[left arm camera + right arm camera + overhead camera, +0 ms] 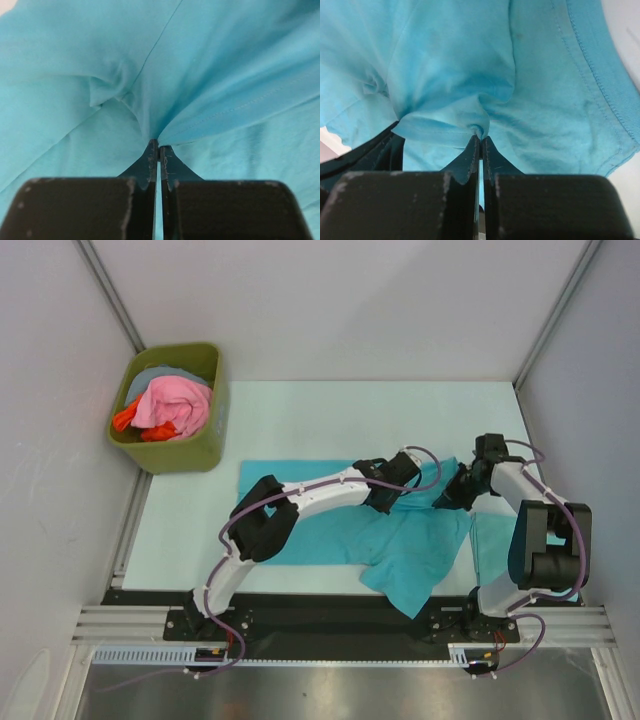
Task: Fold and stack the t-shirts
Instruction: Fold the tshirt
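Left pincer [159,146] and right pincer [481,137] are each clamped on a pinch of teal fabric, side by side. On the worktop [330,420] lies one spread t-shirt [320,535], long axis left-right, stretching leftwards from both grips. One bin [200,458] stands far left, holding other cloths [175,405].

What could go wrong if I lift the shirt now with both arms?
The left end effector and right end effector each pinch only a small pucker of the t-shirt; the thin fabric may slip out. They grip close together, so it could bunch. Its corner overhanging the near edge of the table might snag.
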Controlling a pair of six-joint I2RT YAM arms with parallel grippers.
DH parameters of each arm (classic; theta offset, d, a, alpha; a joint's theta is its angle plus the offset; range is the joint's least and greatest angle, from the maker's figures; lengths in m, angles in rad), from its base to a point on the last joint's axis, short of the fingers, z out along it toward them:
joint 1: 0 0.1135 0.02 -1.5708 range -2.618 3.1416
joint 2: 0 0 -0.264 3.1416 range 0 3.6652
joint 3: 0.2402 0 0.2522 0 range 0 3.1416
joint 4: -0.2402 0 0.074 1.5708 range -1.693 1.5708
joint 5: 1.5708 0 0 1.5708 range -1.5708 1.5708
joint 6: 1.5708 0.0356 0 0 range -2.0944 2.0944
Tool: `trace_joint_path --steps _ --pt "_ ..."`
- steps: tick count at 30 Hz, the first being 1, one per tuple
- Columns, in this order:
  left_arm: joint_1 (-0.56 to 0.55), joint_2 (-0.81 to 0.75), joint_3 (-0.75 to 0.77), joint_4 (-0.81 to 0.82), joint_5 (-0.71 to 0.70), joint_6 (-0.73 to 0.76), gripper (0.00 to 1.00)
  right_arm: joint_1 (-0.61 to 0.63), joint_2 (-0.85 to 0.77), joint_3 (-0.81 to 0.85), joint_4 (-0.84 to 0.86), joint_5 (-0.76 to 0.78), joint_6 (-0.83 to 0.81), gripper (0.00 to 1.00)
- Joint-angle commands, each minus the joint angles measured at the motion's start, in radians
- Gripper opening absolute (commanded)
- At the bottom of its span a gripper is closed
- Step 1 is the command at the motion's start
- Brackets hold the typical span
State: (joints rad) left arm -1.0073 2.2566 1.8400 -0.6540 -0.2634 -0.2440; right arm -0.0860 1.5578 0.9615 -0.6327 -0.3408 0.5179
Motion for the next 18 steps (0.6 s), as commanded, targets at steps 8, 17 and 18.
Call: trace_joint_path --steps 8,17,18 --pt "0.050 -0.052 0.031 0.030 0.098 0.074 0.03 -0.008 0.017 0.078 0.021 0.020 0.018 0.00" --pt "0.105 0.061 0.248 -0.045 0.176 0.078 0.11 -0.017 0.154 0.220 0.039 0.016 0.017 0.00" --pt "0.108 0.070 0.275 -0.047 0.182 0.080 0.12 -0.020 0.169 0.230 0.044 0.014 0.018 0.00"
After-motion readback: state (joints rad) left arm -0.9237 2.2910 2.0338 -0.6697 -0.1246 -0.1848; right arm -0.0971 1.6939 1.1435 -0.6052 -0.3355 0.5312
